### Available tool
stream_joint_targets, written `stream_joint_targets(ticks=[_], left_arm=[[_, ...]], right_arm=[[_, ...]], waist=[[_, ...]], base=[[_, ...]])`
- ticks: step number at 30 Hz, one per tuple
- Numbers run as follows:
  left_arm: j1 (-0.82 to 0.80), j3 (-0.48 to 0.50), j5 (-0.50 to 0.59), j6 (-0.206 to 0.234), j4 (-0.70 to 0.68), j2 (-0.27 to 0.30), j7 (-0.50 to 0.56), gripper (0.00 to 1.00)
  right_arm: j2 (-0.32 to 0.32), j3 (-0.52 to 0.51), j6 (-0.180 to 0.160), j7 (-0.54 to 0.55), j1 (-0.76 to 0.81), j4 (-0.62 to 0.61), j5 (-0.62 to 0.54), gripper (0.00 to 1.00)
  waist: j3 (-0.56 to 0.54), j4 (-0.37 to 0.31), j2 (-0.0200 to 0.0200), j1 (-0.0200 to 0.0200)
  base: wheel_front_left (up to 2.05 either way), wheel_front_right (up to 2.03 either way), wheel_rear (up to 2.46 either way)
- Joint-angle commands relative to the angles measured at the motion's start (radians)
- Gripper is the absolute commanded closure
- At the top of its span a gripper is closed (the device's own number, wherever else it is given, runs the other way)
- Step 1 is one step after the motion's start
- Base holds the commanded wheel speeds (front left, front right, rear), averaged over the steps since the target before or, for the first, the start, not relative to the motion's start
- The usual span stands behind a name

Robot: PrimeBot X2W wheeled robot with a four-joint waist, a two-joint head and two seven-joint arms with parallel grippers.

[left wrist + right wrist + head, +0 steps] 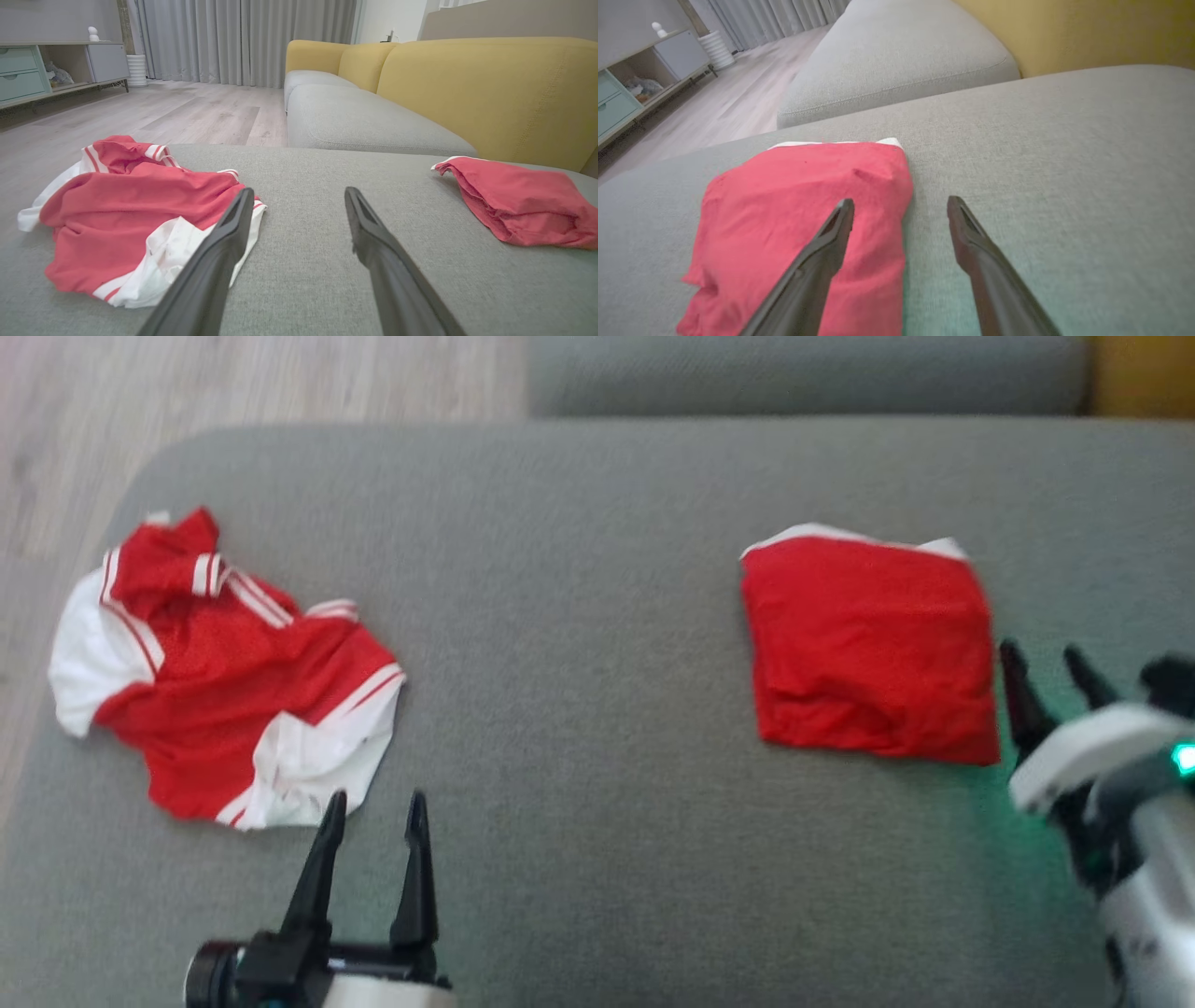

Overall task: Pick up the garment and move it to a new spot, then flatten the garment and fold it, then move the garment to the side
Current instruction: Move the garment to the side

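Note:
A crumpled red and white garment lies at the left of the grey sofa cushion. My left gripper hovers open just in front of its near right edge, holding nothing. A second red garment, folded into a square with a white edge showing at the back, rests at the right. My right gripper stands open at that folded piece's right edge, with one finger over the cloth and nothing between the fingers.
The cushion's left end drops off to a wooden floor. Another grey seat and yellow backrests lie beyond. A sideboard and curtains stand far across the room.

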Motion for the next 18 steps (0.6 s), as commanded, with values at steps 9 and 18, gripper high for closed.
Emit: stream_joint_targets(ticks=[9,18], left_arm=[[-0.099,-0.003,-0.012,-0.007,-0.005,-0.005,-0.005,0.00],[-0.129,0.006,-0.006,-0.019,-0.006,-0.005,-0.005,0.00]], right_arm=[[-0.081,0.139,0.007,0.171,-0.165,0.119,0.157,0.67],[-0.204,0.221,0.007,0.126,-0.234,0.135,0.151,1.00]], waist=[[0.117,0.052,0.0000,-0.0004],[0.178,-0.005,0.0000,-0.0004]], base=[[0.00,0.00,0.00],[0.00,0.00,0.00]])
